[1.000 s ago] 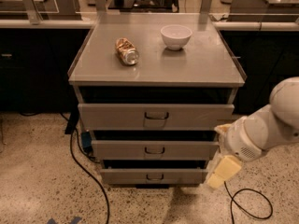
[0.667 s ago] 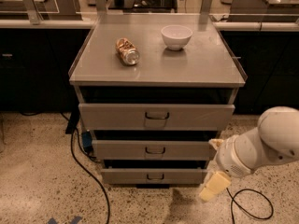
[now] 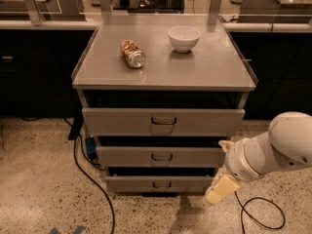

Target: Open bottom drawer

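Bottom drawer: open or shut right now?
Shut. The bottom drawer shows only its front, no tray pulled out; the gripper hangs beside its right end, off the handle.

Pincer [image 3: 220, 189] beside right end of bottom drawer [image 3: 131, 183], near floor [image 3: 44, 189].

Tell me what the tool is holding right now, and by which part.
Nothing. The tool hangs at the right end of the bottom drawer, away from its handle.
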Motion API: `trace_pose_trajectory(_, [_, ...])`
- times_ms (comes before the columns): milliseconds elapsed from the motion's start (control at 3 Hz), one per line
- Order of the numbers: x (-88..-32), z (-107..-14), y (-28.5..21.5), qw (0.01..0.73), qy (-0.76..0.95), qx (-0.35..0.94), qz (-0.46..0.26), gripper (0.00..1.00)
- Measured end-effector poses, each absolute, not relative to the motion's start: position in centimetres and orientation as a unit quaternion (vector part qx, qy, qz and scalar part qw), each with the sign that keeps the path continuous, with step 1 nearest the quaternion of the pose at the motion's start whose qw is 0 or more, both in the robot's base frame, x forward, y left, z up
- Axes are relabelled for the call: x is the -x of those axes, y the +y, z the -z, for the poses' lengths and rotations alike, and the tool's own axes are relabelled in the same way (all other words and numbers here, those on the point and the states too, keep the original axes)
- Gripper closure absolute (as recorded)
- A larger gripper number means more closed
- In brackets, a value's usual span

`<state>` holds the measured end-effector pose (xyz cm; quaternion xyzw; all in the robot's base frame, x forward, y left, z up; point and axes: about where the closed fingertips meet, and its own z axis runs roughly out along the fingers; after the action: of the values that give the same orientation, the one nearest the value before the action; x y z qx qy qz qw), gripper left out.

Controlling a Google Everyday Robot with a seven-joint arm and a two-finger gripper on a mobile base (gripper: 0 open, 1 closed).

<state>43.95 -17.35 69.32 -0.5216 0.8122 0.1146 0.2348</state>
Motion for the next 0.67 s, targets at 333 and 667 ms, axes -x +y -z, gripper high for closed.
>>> trace_pose_trajectory(333, [-44.4, -67.2, -17.5, 0.259, 0.807, 0.518, -0.120, 0.00])
trace_pose_trajectory(667, [-45.7, -61.7, -17.7, 0.258, 0.806, 0.515, -0.134, 0.00])
